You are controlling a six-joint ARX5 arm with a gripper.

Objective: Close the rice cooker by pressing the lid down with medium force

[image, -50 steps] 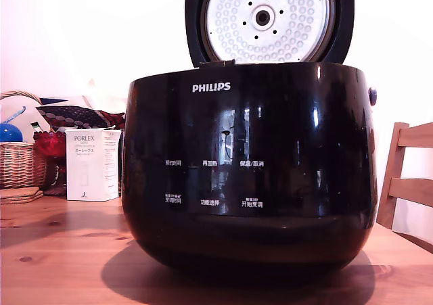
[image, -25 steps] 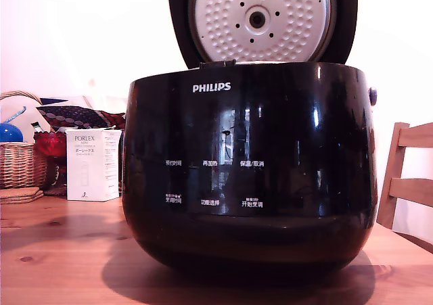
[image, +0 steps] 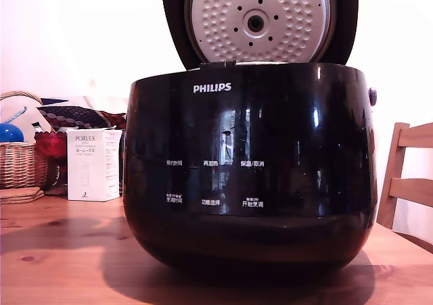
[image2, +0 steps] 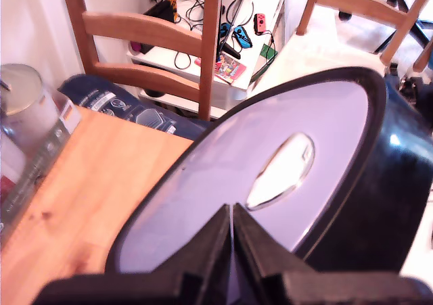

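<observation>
Tilting further forward than before, the lid (image: 260, 22) shows its dimpled silver underside, fingers (image2: 218, 241) pressed together against its top.

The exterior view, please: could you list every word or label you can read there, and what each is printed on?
"PHILIPS": white, on the rice cooker front, upper part.
"PORLEX": on the white box; its smaller lines are too small to read.
White Chinese button labels on the cooker: six groups, too small to read reliably.

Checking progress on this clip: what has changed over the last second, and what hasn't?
The lid has tipped forward toward closing: its dimpled underside looks larger and its rim spreads wider in the exterior view. The pincer, jaws together, is at the lid's glossy top. Nothing was grasped or released. The rice cooker, white box and basket stayed put.
</observation>
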